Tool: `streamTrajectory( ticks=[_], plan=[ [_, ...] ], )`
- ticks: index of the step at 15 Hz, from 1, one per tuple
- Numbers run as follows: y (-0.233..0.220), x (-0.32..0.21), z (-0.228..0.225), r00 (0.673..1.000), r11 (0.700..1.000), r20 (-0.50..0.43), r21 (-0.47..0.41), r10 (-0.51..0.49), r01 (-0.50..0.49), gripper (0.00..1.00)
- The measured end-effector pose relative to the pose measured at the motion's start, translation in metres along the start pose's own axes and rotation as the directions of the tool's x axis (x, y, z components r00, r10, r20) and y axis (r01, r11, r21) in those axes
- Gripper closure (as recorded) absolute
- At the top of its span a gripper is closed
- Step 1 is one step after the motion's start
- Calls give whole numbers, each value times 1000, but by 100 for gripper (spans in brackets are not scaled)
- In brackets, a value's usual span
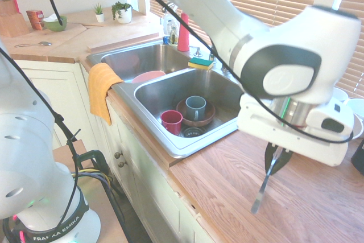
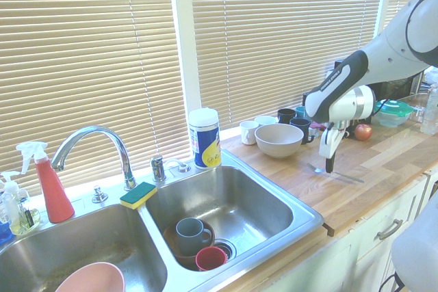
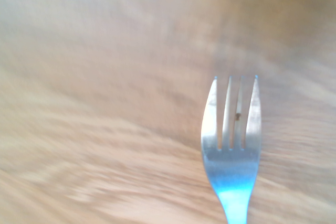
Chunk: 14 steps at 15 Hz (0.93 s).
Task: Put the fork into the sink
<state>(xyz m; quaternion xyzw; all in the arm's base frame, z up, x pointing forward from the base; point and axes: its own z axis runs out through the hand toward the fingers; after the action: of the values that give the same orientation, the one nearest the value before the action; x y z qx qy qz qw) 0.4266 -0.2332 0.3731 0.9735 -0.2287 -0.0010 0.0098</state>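
Observation:
The fork (image 1: 263, 189) is a slim silver one, hanging handle-down at a slant from my gripper (image 1: 276, 160), which is shut on its handle. It sits just over the wooden counter (image 1: 318, 197), to the right of the sink (image 1: 187, 151). Whether the handle touches the wood I cannot tell. From the other side, the gripper (image 2: 330, 163) is low over the counter, with the fork (image 2: 345, 176) a thin silver line under it, right of the sink (image 2: 301, 213). The wrist view shows the four tines of the fork (image 3: 231, 150) over blurred wood.
The near basin holds a grey mug in a brown bowl (image 1: 196, 109) and a red cup (image 1: 171, 121). A pink bowl (image 2: 89, 280) lies in the other basin. An orange cloth (image 1: 101, 89) hangs over the rim. A beige bowl (image 2: 278, 139), mugs and an apple (image 2: 363, 131) stand behind the gripper.

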Motion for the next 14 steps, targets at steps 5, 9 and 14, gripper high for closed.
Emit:
streamTrajectory(
  ticks=[5, 9, 14],
  plan=[
    [-93, -43, -56, 986, 986, -35, -37, 162, -163, 100],
    [-224, -69, -23, 957, 959, -65, 6, 282, -282, 100],
    [-325, -86, 42, 939, 942, -78, 2, 335, -336, 100]
  ],
)
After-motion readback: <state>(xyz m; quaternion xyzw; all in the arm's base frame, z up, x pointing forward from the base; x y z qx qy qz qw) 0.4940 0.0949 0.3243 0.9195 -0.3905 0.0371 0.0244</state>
